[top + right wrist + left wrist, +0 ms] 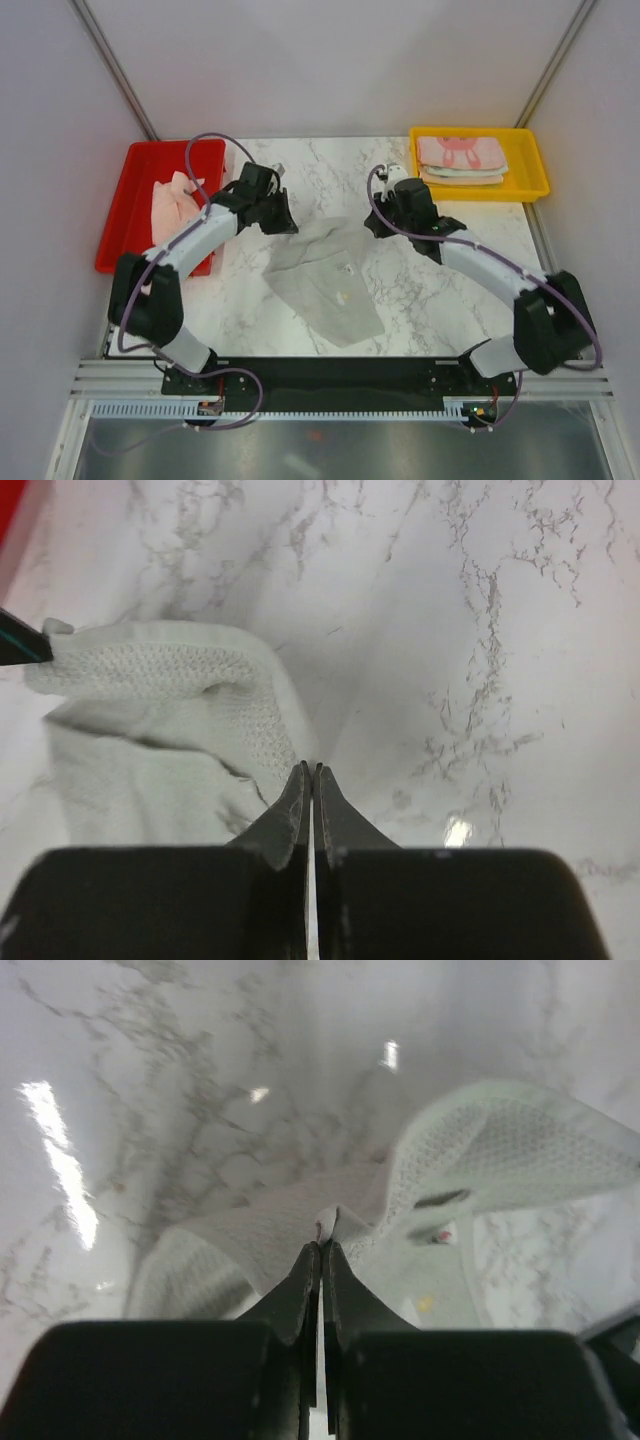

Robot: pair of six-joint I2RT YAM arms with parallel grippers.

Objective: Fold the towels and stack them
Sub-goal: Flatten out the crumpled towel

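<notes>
A pale mint towel (325, 280) lies spread on the marble table, with its far edge raised. My left gripper (286, 222) is shut on the towel's far left corner, and a fold of cloth shows between the tips (322, 1238). The rest of the towel (500, 1150) billows to the right in the left wrist view. My right gripper (374, 228) is at the far right corner. Its jaws (312, 768) are shut where the hem of the towel (170, 680) meets the tips. A crumpled pink towel (175, 200) lies in the red tray. Folded towels (460, 158) are stacked in the yellow tray.
The red tray (130, 215) stands at the left edge of the table and the yellow tray (530, 165) at the far right corner. Grey walls close in the back and sides. A black finger of the left gripper (20, 645) shows at the left edge of the right wrist view.
</notes>
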